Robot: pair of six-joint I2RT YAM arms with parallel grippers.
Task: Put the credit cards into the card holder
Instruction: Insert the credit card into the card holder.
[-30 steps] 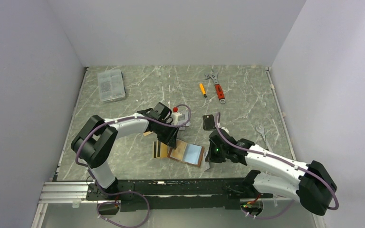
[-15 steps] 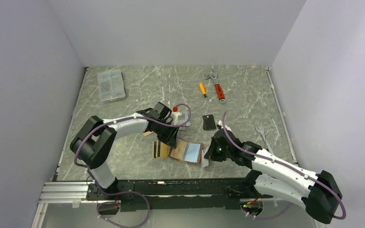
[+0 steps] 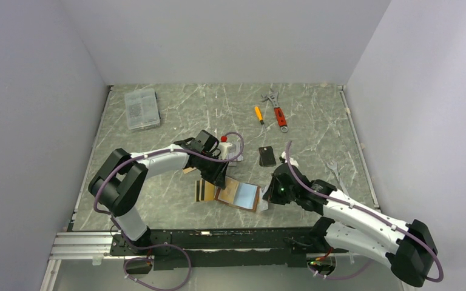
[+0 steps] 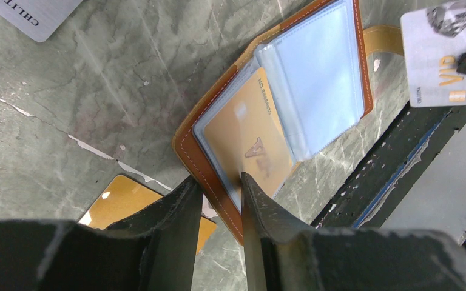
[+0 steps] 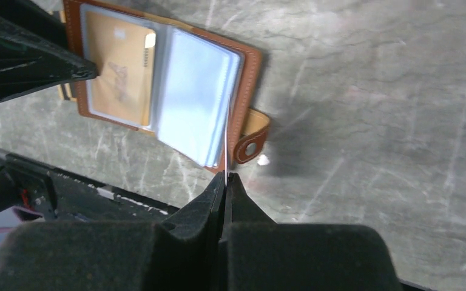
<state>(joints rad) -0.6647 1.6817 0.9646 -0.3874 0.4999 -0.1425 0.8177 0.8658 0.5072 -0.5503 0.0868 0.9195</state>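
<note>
High rear camera looks down; close wrist cameras share the card holder (image 4: 321, 73).

Left arm (image 3: 158, 159) and right arm (image 3: 364, 217) are showing white link shells with bulky black joint housings. Purple cables (image 3: 95, 193) are looping along both. A green light (image 3: 283, 189) is glowing at the right wrist. Left gripper (image 4: 217, 185) and right gripper (image 5: 226, 179) are showing matte black wedge-shaped fingers. Bases are sitting on a black rail (image 3: 230, 238).

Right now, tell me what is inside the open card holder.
In the card holder, one orange-gold card sits in the clear sleeve by the left cover. The other sleeves, flopped right, look empty. Whatever lies beneath them is covered.
</note>
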